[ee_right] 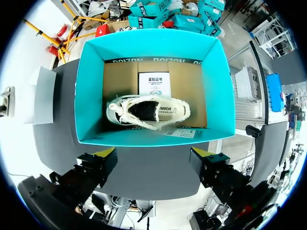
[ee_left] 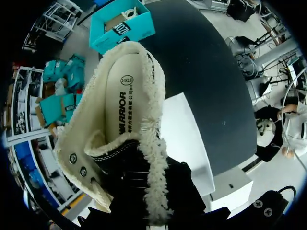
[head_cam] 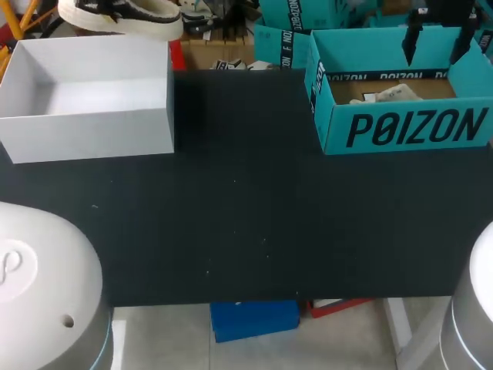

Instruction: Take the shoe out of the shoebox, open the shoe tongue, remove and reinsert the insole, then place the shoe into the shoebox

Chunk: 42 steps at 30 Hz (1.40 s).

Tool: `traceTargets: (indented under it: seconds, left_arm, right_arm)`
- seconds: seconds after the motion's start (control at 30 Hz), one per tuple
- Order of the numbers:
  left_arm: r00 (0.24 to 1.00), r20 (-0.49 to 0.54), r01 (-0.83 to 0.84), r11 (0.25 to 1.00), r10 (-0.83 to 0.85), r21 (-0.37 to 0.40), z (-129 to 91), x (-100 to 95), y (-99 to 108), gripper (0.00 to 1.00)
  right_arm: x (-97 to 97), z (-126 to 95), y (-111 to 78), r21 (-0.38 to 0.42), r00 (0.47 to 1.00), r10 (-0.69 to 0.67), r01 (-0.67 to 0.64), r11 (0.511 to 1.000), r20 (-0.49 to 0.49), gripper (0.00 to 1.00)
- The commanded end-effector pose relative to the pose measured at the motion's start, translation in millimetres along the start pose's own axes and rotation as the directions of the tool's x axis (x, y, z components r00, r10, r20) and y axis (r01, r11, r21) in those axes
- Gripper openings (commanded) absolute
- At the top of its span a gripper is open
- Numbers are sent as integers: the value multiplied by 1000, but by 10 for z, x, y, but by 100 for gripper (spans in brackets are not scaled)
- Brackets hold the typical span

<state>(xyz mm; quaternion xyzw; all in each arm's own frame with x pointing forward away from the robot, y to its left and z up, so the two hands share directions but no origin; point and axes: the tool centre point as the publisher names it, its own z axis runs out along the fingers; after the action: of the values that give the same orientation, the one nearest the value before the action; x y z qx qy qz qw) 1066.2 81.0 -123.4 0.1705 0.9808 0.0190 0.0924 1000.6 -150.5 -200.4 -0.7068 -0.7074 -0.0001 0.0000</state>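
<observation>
In the head view, a fleece-lined shoe (head_cam: pixel 123 14) sits high beyond the white box (head_cam: pixel 85 139), and the right end effector (head_cam: pixel 437 35) hangs over the teal shoebox (head_cam: pixel 408 127) on the dark surface (head_cam: pixel 246 216). In the left wrist view, the left end effector (ee_left: pixel 165 201) is clenched on that shoe (ee_left: pixel 129 124) above the white box (ee_left: pixel 187 139). In the right wrist view, the right end effector (ee_right: pixel 153 158) is released above the shoebox (ee_right: pixel 88 96), where a second shoe (ee_right: pixel 148 111) sits upright.

Surface finishes before you.
Your shoe (ee_left: pixel 125 115): fleecy cream lining, black canvas. Shoebox (head_cam: pixel 408 129): matt teal cardboard. Table (head_cam: pixel 246 223): matt black.
</observation>
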Motion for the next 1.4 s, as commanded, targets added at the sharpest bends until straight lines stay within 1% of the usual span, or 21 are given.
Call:
traceTargets:
  seconds: [0.03, 0.1, 0.17, 0.2, 0.33, 0.53, 0.63, 0.7, 0.87, 0.93, 1.03, 1.07, 1.1, 1.17, 1.27, 1.3, 1.4]
  left_arm:
    - [919, 219, -329, 944, 328, -30, -535, 243, -344, 0]
    - [884, 238, -411, 912, 402, -13, -588, 281, -467, 0]
    - [852, 256, -468, 884, 456, -17, -619, 312, -560, 0]
    - [829, 267, -510, 860, 491, 3, -640, 339, -631, 0]
    - [760, 293, -609, 794, 580, 8, -646, 416, -826, 0]
    - [681, 316, -701, 712, 660, 24, -626, 517, -1016, 0]
    - [671, 311, -715, 699, 674, 28, -598, 552, -1075, 0]
    - [686, 300, -704, 709, 663, 40, -581, 561, -1101, 0]
    - [801, 241, -574, 818, 548, 45, -580, 667, -1182, 0]
    - [862, 188, -488, 871, 471, 53, -563, 727, -1216, 0]
    - [922, 108, -380, 923, 372, 67, -514, 841, -1282, 0]
    - [936, 87, -347, 935, 341, 72, -496, 884, -1309, 0]
    - [951, 69, -307, 950, 303, 54, -476, 926, -1338, 0]
    - [972, 26, -236, 970, 235, 66, -440, 1015, -1415, 0]
    - [991, -23, -128, 989, 130, 75, -412, 1140, -1535, 0]
    - [996, -42, -80, 993, 84, 91, -406, 1175, -1570, 0]
    - [998, -63, 16, 994, -9, 104, -391, 1269, -1646, 0]
  right_arm:
    - [3, -2, 0, 0, 1000, 0, 0, 1000, 0, 100]
    - [3, -2, 0, 0, 1000, 0, 0, 1000, 0, 100]
    - [3, -2, 0, 0, 1000, 0, 0, 1000, 0, 100]
    - [3, -2, 0, 0, 1000, 0, 0, 1000, 0, 100]
    - [3, -2, 0, 0, 1000, 0, 0, 1000, 0, 100]
    - [3, -2, 0, 0, 1000, 0, 0, 1000, 0, 100]
    - [3, -2, 0, 0, 1000, 0, 0, 1000, 0, 100]
    - [3, -2, 0, 0, 1000, 0, 0, 1000, 0, 100]
    - [3, -2, 0, 0, 1000, 0, 0, 1000, 0, 100]
    - [3, -2, 0, 0, 1000, 0, 0, 1000, 0, 100]
    - [3, -2, 0, 0, 1000, 0, 0, 1000, 0, 100]
    - [3, -2, 0, 0, 1000, 0, 0, 1000, 0, 100]
    - [3, -2, 0, 0, 1000, 0, 0, 1000, 0, 100]
    - [3, -2, 0, 0, 1000, 0, 0, 1000, 0, 100]
    - [3, -2, 0, 0, 1000, 0, 0, 1000, 0, 100]
    - [3, -2, 0, 0, 1000, 0, 0, 1000, 0, 100]
    - [3, -2, 0, 0, 1000, 0, 0, 1000, 0, 100]
